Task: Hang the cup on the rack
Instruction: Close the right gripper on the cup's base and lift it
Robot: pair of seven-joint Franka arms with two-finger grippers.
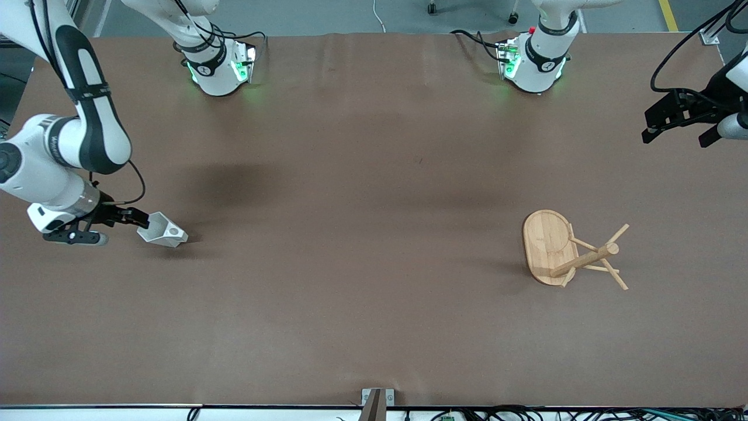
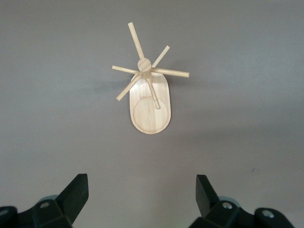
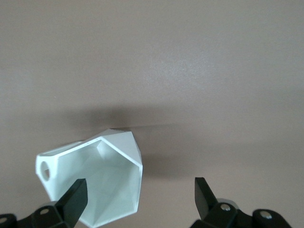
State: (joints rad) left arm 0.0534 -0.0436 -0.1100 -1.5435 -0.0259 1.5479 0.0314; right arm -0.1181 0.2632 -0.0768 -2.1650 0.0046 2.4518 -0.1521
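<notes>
The white faceted cup (image 1: 164, 231) lies on its side toward the right arm's end of the table. Its mouth faces my right gripper (image 1: 124, 229). In the right wrist view the cup (image 3: 102, 178) shows its round hole in a side tab. My right gripper (image 3: 140, 191) is open, with one finger across the cup's mouth and the other outside its rim. The bamboo rack (image 1: 575, 251) stands upright toward the left arm's end. My left gripper (image 1: 678, 137) hangs open and empty above that end of the table. From above, it sees the rack (image 2: 149, 92) past its fingers (image 2: 78, 190).
Brown table cover (image 1: 362, 263) spans the whole work area. The two arm bases (image 1: 219, 70) (image 1: 534, 64) stand along the edge farthest from the front camera. A small bracket (image 1: 377, 400) sits at the nearest table edge.
</notes>
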